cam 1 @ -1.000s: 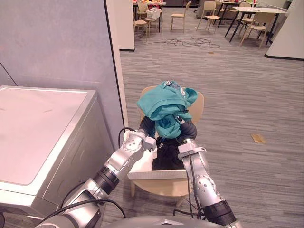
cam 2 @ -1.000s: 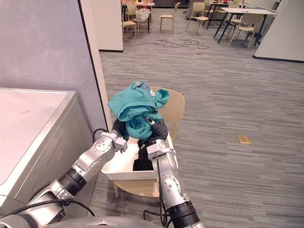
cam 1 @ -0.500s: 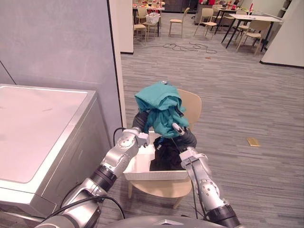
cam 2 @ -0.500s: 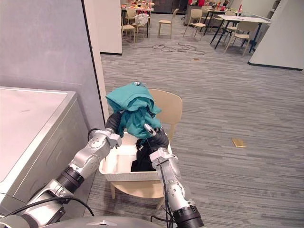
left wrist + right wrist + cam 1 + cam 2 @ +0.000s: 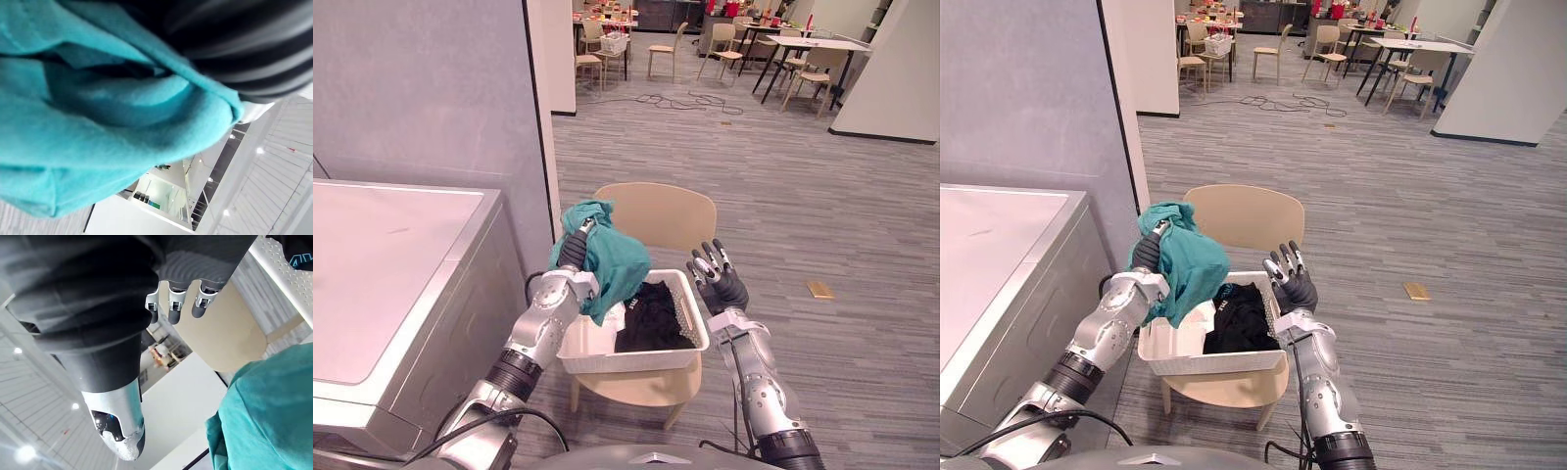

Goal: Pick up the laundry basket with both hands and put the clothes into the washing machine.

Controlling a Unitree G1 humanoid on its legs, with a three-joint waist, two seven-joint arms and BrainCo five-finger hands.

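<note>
The teal garment (image 5: 607, 264) is out of the laundry basket (image 5: 636, 358) and hangs bunched in the left hand (image 5: 572, 252), just above the basket's rim on that hand's side. The back of the hand and its thumb show in front of the cloth, so it's clamped on the garment, not just carrying it draped. The rest of the load, a black heap of clothes (image 5: 651, 318), is in the basket below and inboard of the left hand. The right hand (image 5: 717, 284) floats just off the basket's other rim with its fingers spread and nothing in them. The basket sits on the wooden chair (image 5: 656, 208), and the washing machine (image 5: 391, 264) is out past the left arm, well apart from the hand. So I'd say it's mid-transfer with one piece, not a two-handed basket lift. The next move probably means swinging the left hand over to the washer, but I can't spot an open door from here, so that may need sorting first. Compared with a second ago, both hands were up in the teal bundle, raised over the basket. Now the right one has let go and dropped aside, and the bundle has come down toward the washer side.
</note>
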